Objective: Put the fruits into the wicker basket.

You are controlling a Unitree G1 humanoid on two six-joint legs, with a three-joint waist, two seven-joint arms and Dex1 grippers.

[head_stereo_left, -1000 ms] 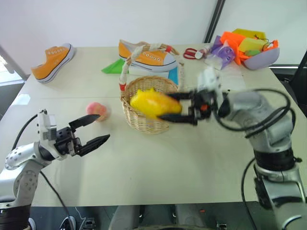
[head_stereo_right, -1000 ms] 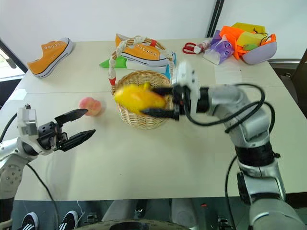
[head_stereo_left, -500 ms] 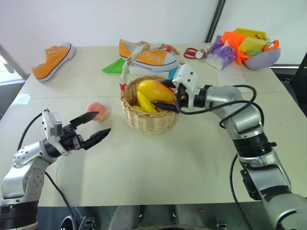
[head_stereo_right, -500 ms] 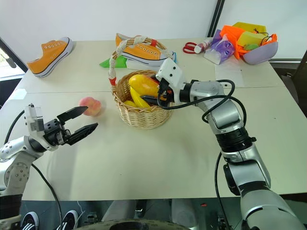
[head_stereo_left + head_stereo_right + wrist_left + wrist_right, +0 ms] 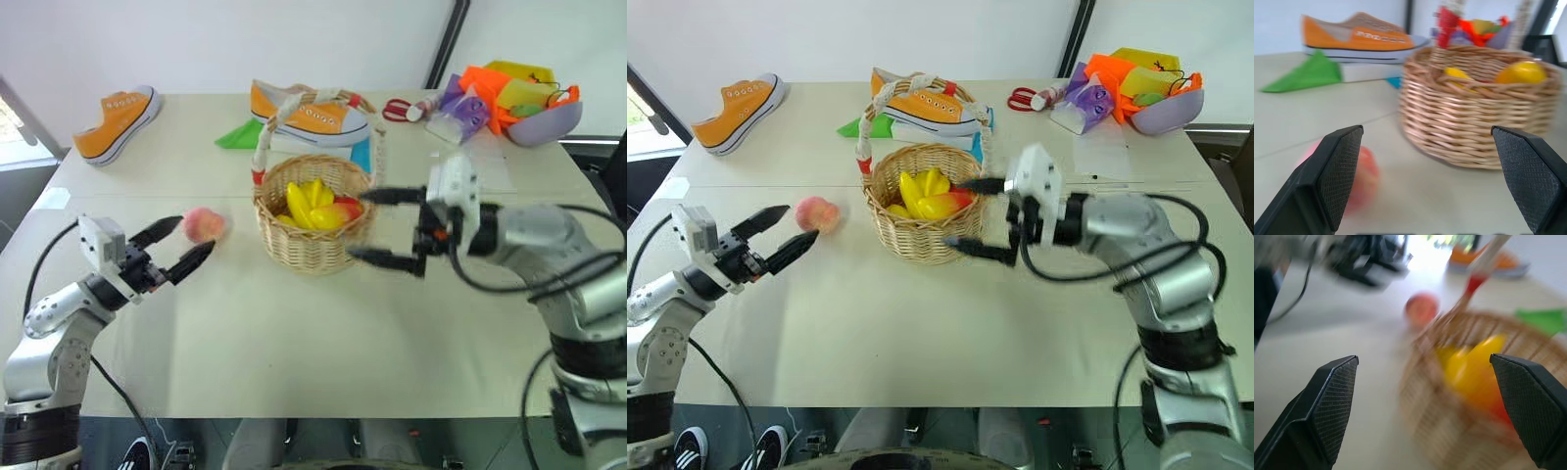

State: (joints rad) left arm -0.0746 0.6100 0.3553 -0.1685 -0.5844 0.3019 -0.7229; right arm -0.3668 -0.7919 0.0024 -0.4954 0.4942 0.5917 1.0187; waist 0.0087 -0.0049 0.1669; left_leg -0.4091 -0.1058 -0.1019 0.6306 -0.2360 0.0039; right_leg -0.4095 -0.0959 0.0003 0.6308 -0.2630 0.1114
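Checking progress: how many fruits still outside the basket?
1. The peach lies on the table left of the wicker basket; the banana and mango are inside.

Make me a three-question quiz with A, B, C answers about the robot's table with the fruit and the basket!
1. Where is the peach?
A. In the wicker basket
B. On the table, left of the wicker basket
C. Inside an orange sneaker

2. How many orange sneakers are on the table?
A. One
B. Two
C. Four

3. What is the right gripper doing?
A. Its jaws are open and hold nothing
B. It is squeezing the mango
C. It is lifting the basket by its handle

Answers:
1. B, the peach lies on the table beside the wicker basket, near the left gripper.
2. B, one sneaker is far left, another sits behind the basket.
3. A, its jaws stand apart, while the mango and banana lie in the basket.
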